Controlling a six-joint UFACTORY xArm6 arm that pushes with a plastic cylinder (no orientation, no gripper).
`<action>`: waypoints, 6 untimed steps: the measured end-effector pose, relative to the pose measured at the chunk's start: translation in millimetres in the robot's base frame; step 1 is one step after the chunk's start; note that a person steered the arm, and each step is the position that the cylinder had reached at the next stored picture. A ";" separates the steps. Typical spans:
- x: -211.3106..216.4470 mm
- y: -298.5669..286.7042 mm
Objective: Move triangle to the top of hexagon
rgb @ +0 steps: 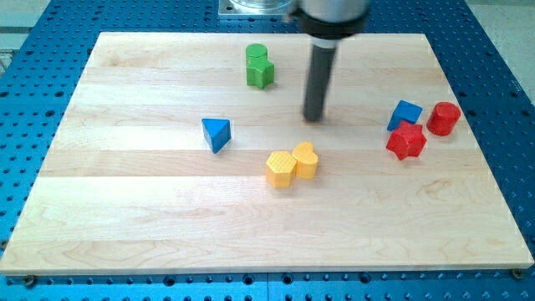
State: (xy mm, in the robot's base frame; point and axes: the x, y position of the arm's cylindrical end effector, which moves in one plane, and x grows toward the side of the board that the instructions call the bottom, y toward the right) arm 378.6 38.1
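Observation:
The blue triangle point(216, 134) lies left of the board's middle. The yellow hexagon point(280, 170) lies below and to the right of it, touching a yellow heart-shaped block point(306, 160) on its right. My tip point(313, 118) is above the yellow pair and well to the right of the triangle, touching no block.
A green cylinder point(256, 54) and a green star point(261, 73) sit together near the view's top. At the view's right are a blue cube point(405, 113), a red star point(406, 140) and a red cylinder point(444, 118). The wooden board point(125, 226) lies on a blue perforated table.

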 end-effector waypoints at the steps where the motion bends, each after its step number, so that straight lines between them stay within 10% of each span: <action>1: -4.0 -111.5; 2: 6.0 -188.4; 4: 78.9 -158.8; 6: 62.7 -111.7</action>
